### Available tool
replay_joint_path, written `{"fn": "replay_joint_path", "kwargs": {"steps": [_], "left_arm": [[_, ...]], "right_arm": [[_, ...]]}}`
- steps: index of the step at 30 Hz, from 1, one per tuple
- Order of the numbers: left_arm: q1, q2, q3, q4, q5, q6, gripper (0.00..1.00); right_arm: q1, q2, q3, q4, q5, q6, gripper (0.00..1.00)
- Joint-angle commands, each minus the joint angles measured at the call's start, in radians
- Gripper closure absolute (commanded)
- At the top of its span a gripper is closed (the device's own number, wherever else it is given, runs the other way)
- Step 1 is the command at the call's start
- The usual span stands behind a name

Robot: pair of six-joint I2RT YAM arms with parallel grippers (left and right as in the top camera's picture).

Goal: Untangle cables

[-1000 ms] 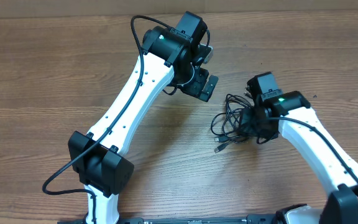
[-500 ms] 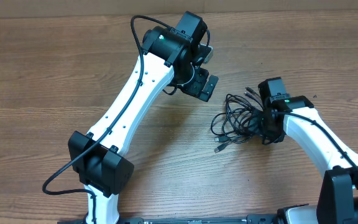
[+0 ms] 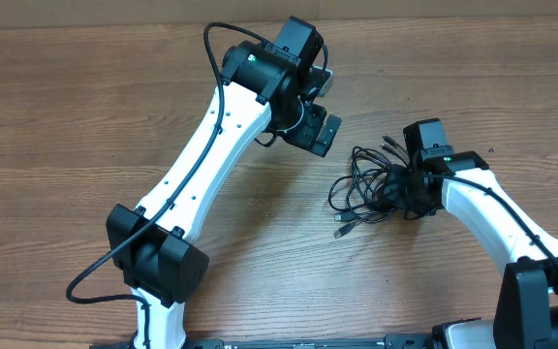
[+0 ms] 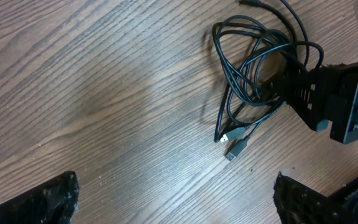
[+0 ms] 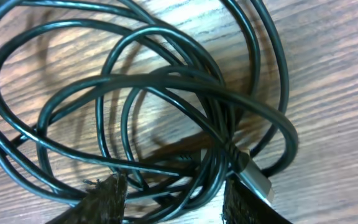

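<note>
Light, limp cables [image 3: 366, 186] lie knotted on the right of the table [image 3: 66, 116].
They would likely drag as one clump, so a single strand near the plugs [image 4: 232, 140] is the best hold. The right tool [image 5: 173, 193] straddles strands at the knot's right edge; whether it pinches them cannot be told. The left tool [image 3: 316, 134] hangs released, far-left of them.

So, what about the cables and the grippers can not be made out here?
1. Number of cables: overhead view, too small, strands overlap.
2. Whether the right gripper pinches them: right wrist view, bottom edge cuts its fingers.
3. Left gripper: left wrist view, only fingertips show in the bottom corners.
</note>
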Motion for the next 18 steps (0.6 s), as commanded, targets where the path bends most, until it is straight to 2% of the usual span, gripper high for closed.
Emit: {"fn": "replay_joint_path", "kwargs": {"steps": [1, 13, 18], "left_arm": [[0.004, -0.002, 0.01, 0.0, -0.009, 0.0, 0.0], [0.003, -0.002, 0.01, -0.004, -0.004, 0.0, 0.0], [0.003, -0.002, 0.01, -0.008, -0.004, 0.0, 0.0]], "right_arm": [[0.001, 0.005, -0.033, 0.024, -0.001, -0.003, 0.51], [0.001, 0.012, -0.041, 0.061, 0.062, -0.003, 0.51], [0.001, 0.078, -0.041, 0.082, 0.063, -0.004, 0.51]]}}
